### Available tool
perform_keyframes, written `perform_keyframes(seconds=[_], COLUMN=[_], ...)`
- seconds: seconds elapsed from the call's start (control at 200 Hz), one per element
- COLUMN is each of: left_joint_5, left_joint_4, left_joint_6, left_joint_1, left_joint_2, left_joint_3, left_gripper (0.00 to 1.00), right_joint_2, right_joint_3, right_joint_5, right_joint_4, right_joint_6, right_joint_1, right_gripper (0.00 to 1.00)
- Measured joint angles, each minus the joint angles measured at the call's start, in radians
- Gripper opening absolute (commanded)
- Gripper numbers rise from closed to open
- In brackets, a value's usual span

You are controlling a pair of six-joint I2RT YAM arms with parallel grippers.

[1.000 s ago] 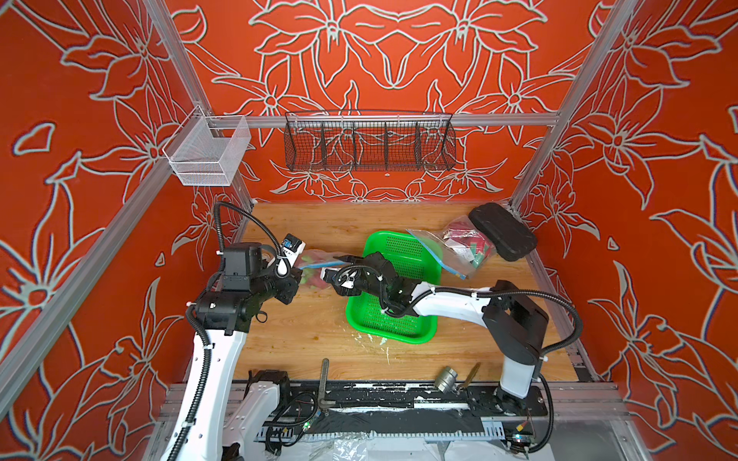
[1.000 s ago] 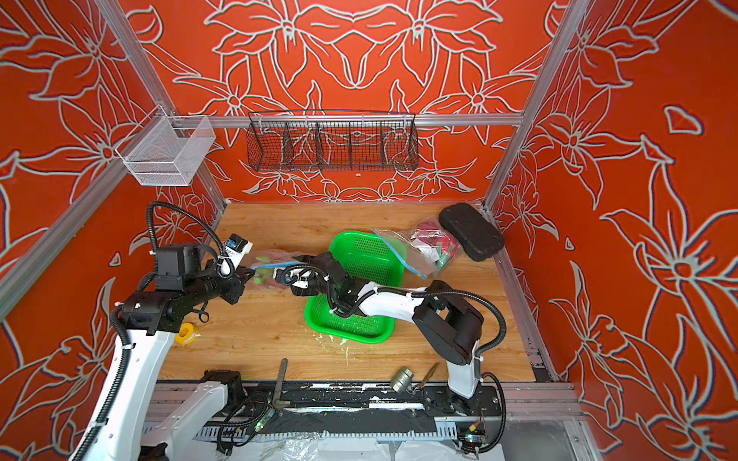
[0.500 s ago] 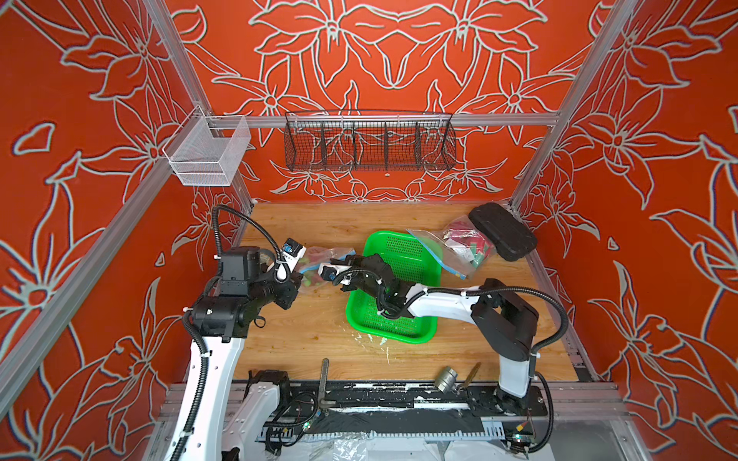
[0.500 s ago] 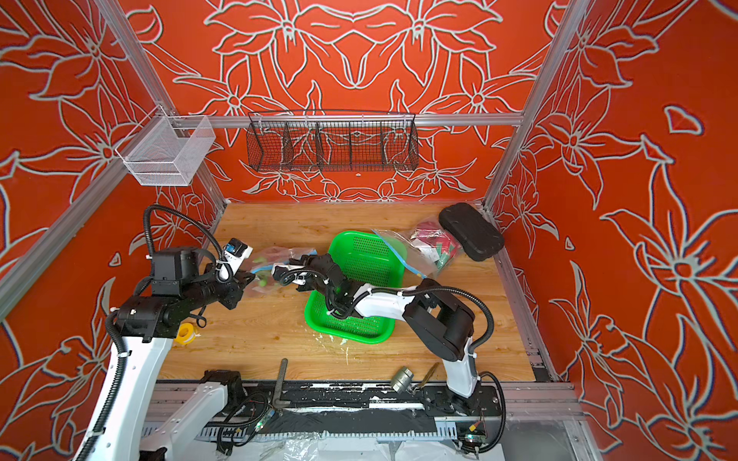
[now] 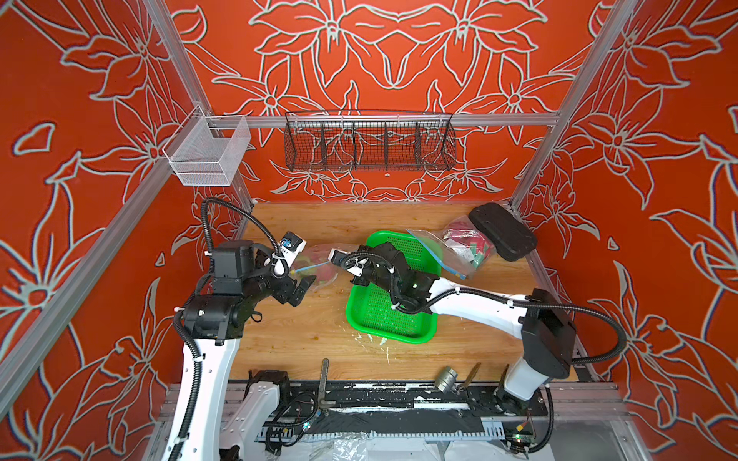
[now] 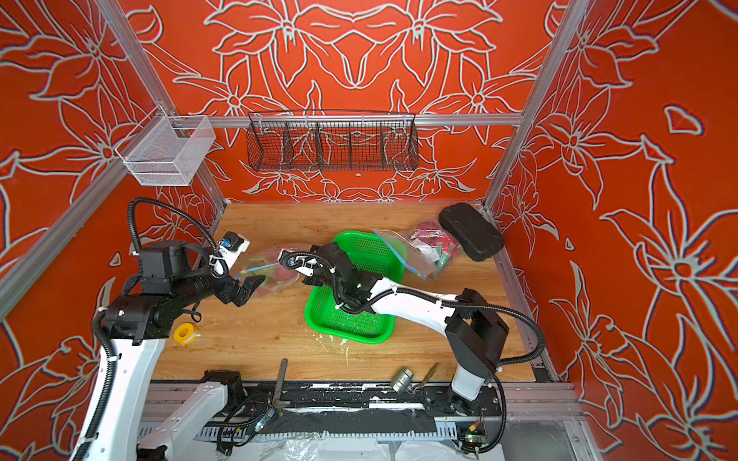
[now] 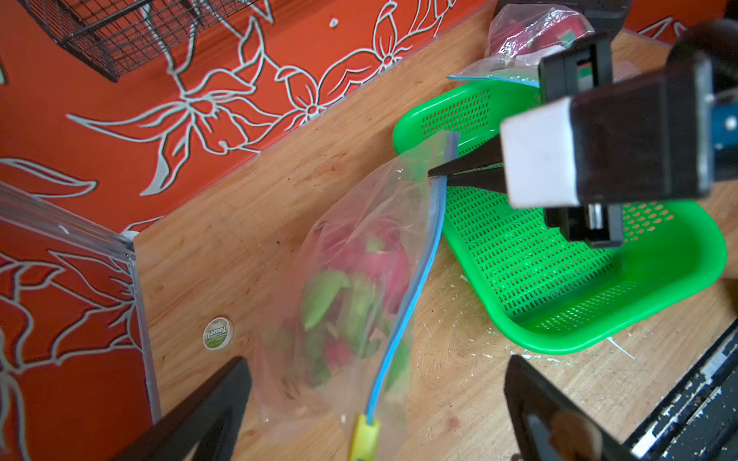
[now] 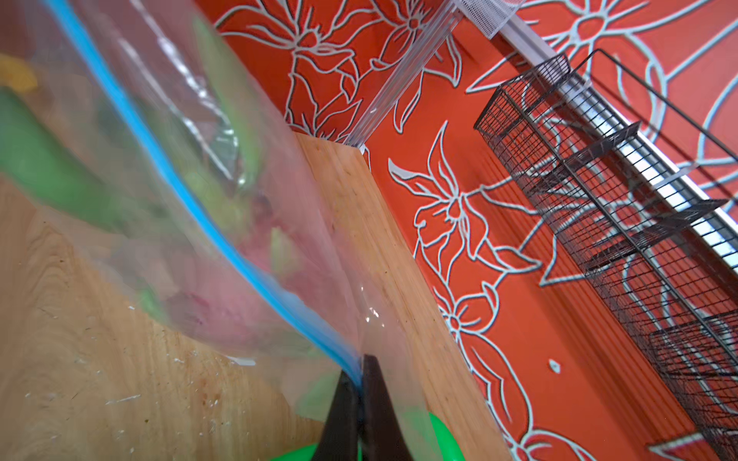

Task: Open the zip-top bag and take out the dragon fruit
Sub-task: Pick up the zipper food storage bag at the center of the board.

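Looks like a robotics lab test cell, not a home or shop. Stands boxed in by aluminium frame posts and red flower-printed panels around a wooden tabletop. Holds a left arm and a right arm, white and black, rising from a cable-strewn black rail along the bottom of the frame. Has a wire basket at upper centre, a mesh bin at upper left, and a green tray beside a zip-top bag mid-frame.

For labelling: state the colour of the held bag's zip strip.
Blue zip strip, clearest in left wrist view.
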Motion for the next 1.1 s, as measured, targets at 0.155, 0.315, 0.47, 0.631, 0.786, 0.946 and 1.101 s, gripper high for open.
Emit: perform_keyframes(seconds=[0.155,0.315,0.47,0.631,0.786,0.946,1.101], left_joint_5=[-0.004,0.004,0.024,0.059,0.13,0.195,0.206], left_joint_4=[-0.015,-0.084,-0.111,-0.112,-0.113,-0.106,-0.092], left_joint_6=[0.108,0.226,0.291,0.346,0.381,0.384,0.391], left_joint_1=[0.003,0.006,0.008,0.027,0.045,0.046,0.046], left_joint_2=[-0.042,-0.069,-0.073,-0.039,0.025,0.071,0.07], left_joint_3=[-0.053,-0.081,-0.078,-0.068,-0.031,-0.002,-0.013], left_gripper=[0.95,0.93,0.75,0.64,0.49,0.31,0.0], right_joint_2=[-0.038,-0.061,-0.063,-0.081,-0.116,-0.141,-0.148], right_joint_3=[0.016,0.018,0.018,0.01,-0.009,-0.03,-0.057], right_joint_5=[-0.005,-0.004,-0.005,-0.007,-0.016,-0.022,-0.021], right_joint_4=[-0.108,-0.172,-0.196,-0.203,-0.203,-0.2,-0.186], right_joint_6=[0.073,0.124,0.154,0.178,0.198,0.21,0.223], right_joint_1=[-0.011,-0.019,-0.021,-0.021,-0.021,-0.023,-0.027], right_gripper=[0.0,0.0,0.0,0.0,0.0,0.0,0.0])
